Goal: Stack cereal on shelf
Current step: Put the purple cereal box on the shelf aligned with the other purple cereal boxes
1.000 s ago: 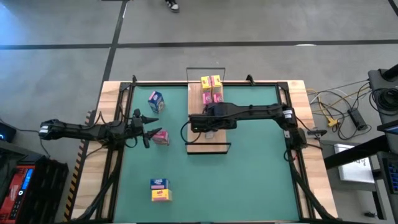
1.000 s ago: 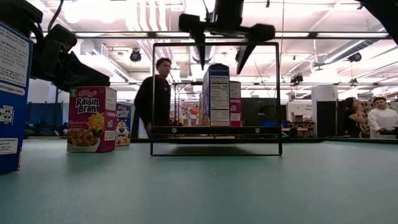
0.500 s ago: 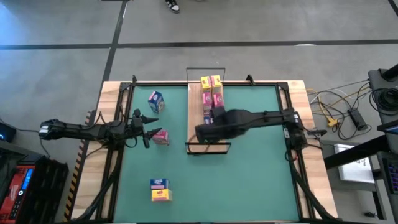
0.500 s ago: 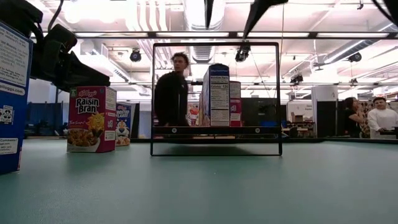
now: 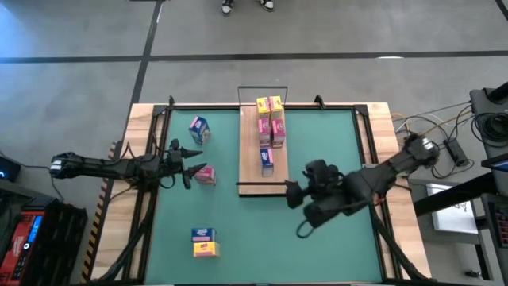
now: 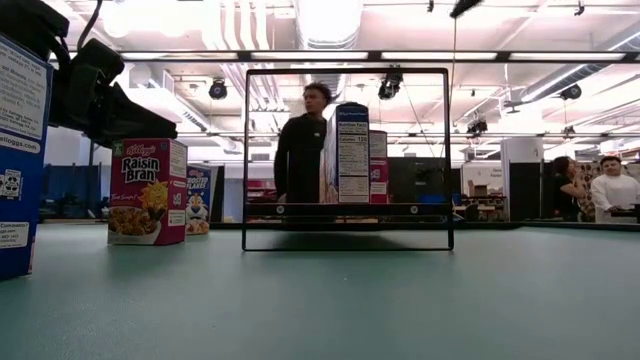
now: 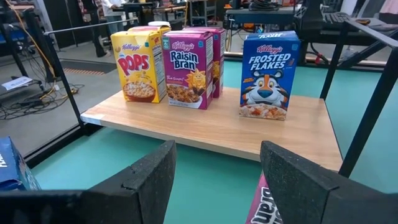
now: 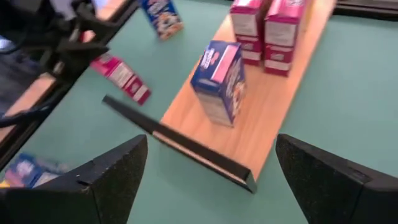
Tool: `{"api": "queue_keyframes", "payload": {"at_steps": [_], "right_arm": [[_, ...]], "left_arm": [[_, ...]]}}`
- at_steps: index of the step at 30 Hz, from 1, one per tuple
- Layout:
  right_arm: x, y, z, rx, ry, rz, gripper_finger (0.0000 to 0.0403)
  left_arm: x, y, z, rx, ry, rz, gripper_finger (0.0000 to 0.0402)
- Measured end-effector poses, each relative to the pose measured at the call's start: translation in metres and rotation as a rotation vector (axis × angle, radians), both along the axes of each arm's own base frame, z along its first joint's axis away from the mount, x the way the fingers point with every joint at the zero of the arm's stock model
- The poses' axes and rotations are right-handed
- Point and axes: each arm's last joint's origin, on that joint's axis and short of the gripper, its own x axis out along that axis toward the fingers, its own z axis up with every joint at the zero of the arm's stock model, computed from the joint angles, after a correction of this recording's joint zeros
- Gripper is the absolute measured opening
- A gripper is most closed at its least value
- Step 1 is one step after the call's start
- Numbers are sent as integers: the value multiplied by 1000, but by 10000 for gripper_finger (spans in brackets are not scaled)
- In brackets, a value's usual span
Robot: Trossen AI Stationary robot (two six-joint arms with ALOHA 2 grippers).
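Note:
The shelf (image 5: 252, 171), a light wooden plank with black wire end frames, lies mid-table. On it stand two yellow cereal boxes (image 5: 269, 104), pink ones (image 5: 271, 127) and, nearest the front, a blue one (image 5: 267, 159) (image 8: 219, 81), each on its bottom face. My right gripper (image 5: 295, 208) (image 8: 211, 180) hangs open in the air, off the shelf's near right corner. My left gripper (image 5: 190, 167) (image 7: 214, 155) is open and level at the table's left, with a pink box (image 5: 205, 175) (image 7: 258, 202) on the table just beyond its fingertips. I cannot tell whether it touches the box.
A blue box (image 5: 198, 129) sits on the green table far left of the shelf. A blue and a yellow box (image 5: 204, 242) lie together near the front left. Black rails edge the table. People stand in the room beyond.
My right gripper has drawn back from over the shelf's blue box toward the table's near right, rising and turning, its fingers still apart. The blue box stays standing on the shelf. A person in the room behind has walked to the right.

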Motion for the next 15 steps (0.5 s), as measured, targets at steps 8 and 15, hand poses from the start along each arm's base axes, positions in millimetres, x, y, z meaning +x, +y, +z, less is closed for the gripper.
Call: {"api": "queue_keyframes", "payload": {"at_steps": [8, 15], "right_arm": [[-44, -12, -51, -4, -174, 179, 341], [-75, -31, -94, -64, -288, 299, 341]], "left_arm": [[0, 0, 0, 0, 0, 0, 218], [0, 0, 0, 0, 1, 0, 218]]}}
